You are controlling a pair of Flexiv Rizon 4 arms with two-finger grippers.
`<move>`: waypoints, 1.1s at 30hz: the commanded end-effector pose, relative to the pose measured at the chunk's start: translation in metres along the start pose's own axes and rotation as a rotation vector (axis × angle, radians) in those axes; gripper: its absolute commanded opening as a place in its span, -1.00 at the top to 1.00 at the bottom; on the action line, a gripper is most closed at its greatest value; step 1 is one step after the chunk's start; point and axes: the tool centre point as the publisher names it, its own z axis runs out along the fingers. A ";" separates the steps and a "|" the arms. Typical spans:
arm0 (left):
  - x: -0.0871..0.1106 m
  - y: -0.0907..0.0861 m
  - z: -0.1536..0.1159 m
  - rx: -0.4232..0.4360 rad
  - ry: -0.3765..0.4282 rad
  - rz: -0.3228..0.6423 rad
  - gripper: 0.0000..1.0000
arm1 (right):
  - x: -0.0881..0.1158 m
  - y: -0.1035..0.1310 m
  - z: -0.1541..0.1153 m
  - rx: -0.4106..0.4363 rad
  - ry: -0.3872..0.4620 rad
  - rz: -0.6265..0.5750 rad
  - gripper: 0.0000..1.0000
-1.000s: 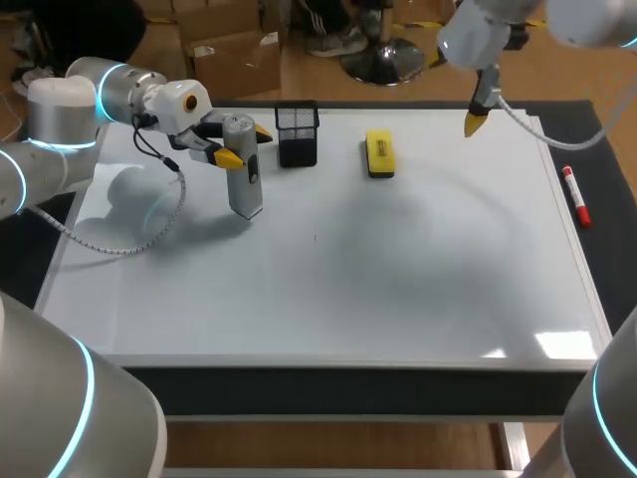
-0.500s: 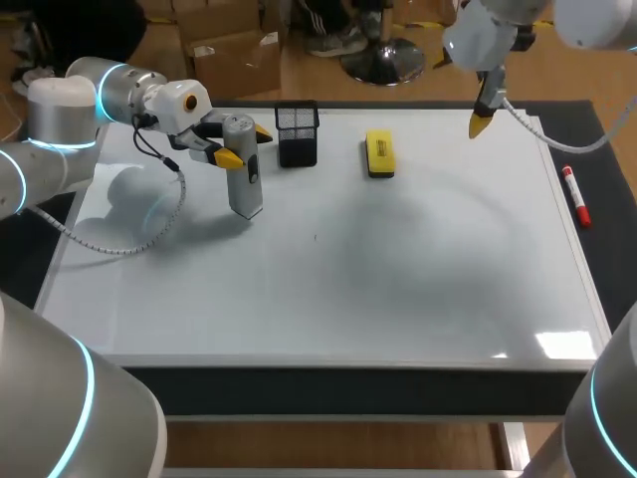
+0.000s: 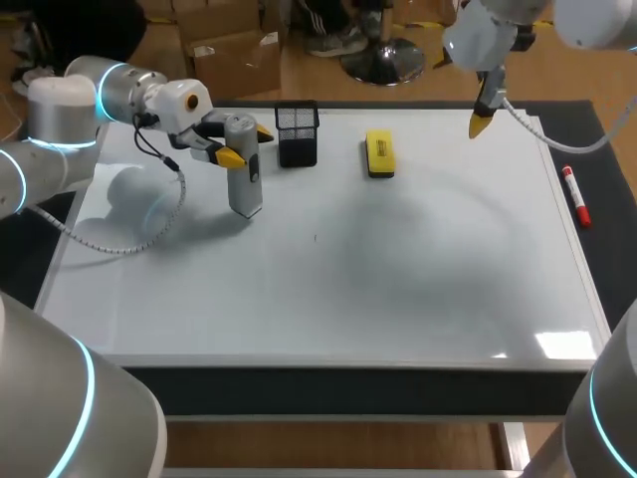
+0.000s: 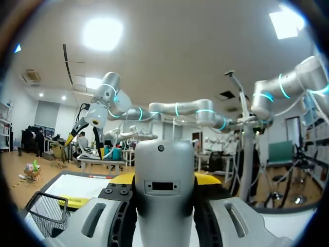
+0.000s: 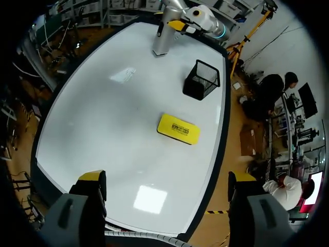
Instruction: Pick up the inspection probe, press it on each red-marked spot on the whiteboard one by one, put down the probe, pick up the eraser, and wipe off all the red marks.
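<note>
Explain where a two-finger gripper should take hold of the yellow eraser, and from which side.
Grip the yellow eraser across its narrow width, fingers on its two long sides, coming straight down from above. It lies flat on the whiteboard, a low block longer than wide, and bare board flanks both long sides; the mesh basket stands apart.

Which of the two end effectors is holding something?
The left end effector: it is shut on the upright grey inspection probe. The right end effector is open and empty.
</note>
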 end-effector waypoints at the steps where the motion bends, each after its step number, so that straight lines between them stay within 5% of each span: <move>1: 0.001 -0.014 0.001 -0.023 -0.034 -0.002 1.00 | 0.000 0.000 -0.001 0.002 0.003 -0.001 -1.00; 17: -0.038 -0.072 -0.023 -0.058 -0.132 0.063 1.00 | 0.000 0.000 -0.001 0.002 0.003 -0.001 -1.00; 33: -0.113 -0.109 -0.015 -0.035 -0.155 0.135 1.00 | 0.000 0.000 -0.001 0.002 0.003 -0.001 -1.00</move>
